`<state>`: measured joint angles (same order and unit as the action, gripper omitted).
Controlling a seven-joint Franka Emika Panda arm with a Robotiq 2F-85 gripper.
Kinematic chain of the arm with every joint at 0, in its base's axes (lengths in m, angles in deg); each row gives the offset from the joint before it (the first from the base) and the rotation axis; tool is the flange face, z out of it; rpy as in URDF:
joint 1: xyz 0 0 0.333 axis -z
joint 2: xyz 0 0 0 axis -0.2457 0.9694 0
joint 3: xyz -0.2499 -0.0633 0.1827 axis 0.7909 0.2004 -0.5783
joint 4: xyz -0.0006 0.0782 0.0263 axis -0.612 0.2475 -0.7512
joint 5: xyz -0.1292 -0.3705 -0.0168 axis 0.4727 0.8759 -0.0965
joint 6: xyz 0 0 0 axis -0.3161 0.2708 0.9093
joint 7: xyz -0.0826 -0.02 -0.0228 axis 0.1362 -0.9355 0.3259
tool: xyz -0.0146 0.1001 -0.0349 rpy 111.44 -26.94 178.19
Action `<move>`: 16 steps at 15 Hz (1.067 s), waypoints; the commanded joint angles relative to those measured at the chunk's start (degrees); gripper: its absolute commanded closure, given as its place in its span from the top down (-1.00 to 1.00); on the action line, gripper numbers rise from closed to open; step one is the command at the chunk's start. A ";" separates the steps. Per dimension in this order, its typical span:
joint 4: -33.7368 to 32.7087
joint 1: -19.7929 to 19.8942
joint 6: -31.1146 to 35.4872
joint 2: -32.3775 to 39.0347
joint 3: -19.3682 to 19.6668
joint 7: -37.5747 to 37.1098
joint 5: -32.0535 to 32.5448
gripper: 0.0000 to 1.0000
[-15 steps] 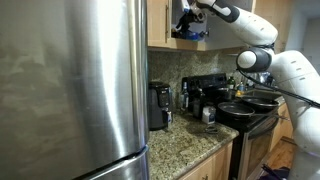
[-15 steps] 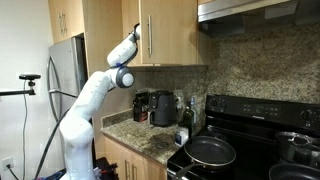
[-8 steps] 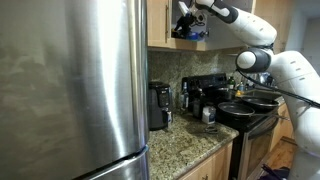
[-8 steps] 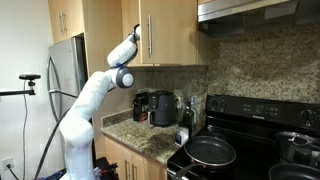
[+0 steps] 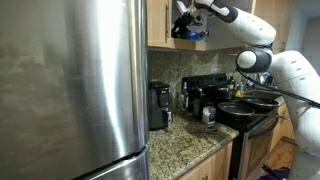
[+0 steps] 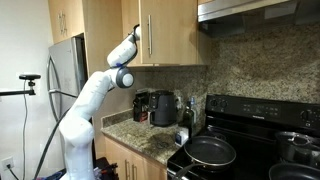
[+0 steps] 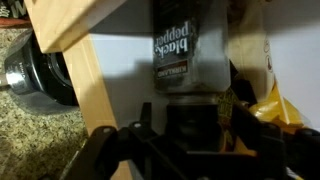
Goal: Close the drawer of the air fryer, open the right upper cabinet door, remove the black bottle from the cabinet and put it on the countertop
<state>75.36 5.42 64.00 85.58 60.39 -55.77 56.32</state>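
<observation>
**Wrist view, left to right.**

Far left, low: the speckled granite bench, where the bottle is to end up.

Next: the light-wood edge of the cabinet, with its pale interior behind; the door is evidently open, since the hand is working inside.

Centre: the black bottle, black pepper by its label, which reads upside down here; it stands on the shelf straight ahead of the hand; the fingers are spread to either side of its cap, closing but not yet pinching it.

Right: a yellow packet, near the bottle.

In an exterior view the air fryer sits on the bench well below; whether its drawer is flush is too small to tell.

**Step in hand, by judgement: the grasp.**

Done well, the hand advances straight until the bottle's body lies fully between the fingers; it closes on the middle, not the cap; the finger nearer the packet must slip in without dragging the packet along; the withdrawal should clear the wood edge before any lowering.
</observation>
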 commanded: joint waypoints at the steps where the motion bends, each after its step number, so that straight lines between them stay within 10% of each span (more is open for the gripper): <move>1: -3.45 -1.63 -0.03 3.94 1.71 -2.47 1.66 0.06; 5: 2.55 -1.70 4.47 1.72 1.79 -2.14 3.29 -0.46; 16: -2.37 -6.60 4.09 -6.04 11.77 -6.71 19.75 -0.46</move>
<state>72.99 -0.07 69.21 84.00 68.76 -60.12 72.69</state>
